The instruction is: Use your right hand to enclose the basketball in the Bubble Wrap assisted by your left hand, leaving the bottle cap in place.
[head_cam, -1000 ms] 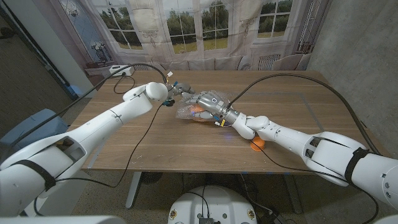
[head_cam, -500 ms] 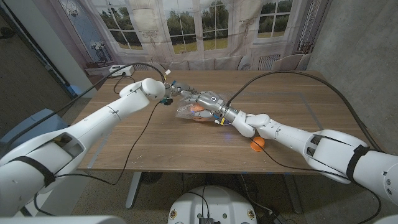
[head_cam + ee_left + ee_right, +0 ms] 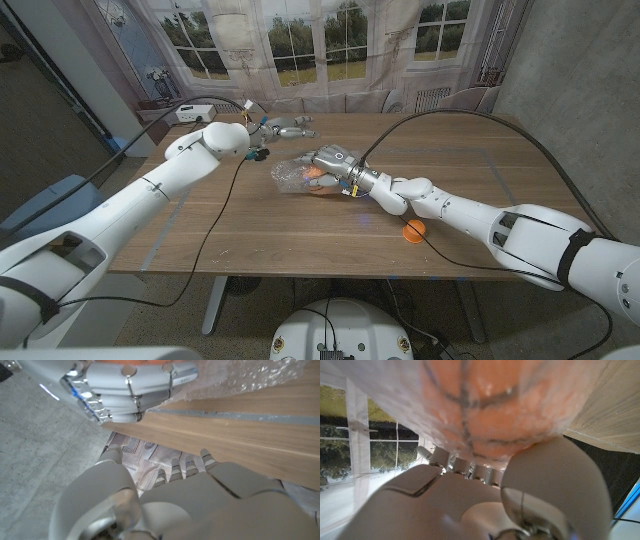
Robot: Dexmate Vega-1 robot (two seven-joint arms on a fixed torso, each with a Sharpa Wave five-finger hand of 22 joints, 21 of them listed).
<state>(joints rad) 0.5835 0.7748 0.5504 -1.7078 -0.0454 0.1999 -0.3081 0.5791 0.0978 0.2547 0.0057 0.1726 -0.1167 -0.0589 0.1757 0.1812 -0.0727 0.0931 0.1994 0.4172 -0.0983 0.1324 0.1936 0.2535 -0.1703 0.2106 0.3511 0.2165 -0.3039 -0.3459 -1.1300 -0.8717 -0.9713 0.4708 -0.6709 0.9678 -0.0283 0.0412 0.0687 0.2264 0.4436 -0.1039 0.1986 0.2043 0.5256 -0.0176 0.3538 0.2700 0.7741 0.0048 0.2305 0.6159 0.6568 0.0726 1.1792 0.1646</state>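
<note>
The small orange basketball (image 3: 318, 184) lies mid-table inside crinkled clear Bubble Wrap (image 3: 290, 174). My right hand (image 3: 335, 163) grips the wrapped ball from the right side. In the right wrist view the basketball (image 3: 485, 405) shows its black seams through the Bubble Wrap (image 3: 385, 395), pressed against my right hand (image 3: 470, 500). My left hand (image 3: 287, 128) hovers beyond the bundle near the table's far edge, fingers apart, holding nothing. The left wrist view has my left hand (image 3: 190, 495) facing the right hand (image 3: 130, 390) and the Bubble Wrap (image 3: 250, 377). The orange bottle cap (image 3: 414, 231) sits near the front edge, below my right forearm.
Black cables (image 3: 440, 118) arc over the wooden table (image 3: 250, 230) behind both arms. A white box (image 3: 190, 114) lies at the back left corner. A curtain with a window print hangs behind the table.
My left hand has drawn away from the Bubble Wrap toward the far edge. The right hand stays on the wrapped ball, shifted slightly toward the back. The bottle cap has not moved.
</note>
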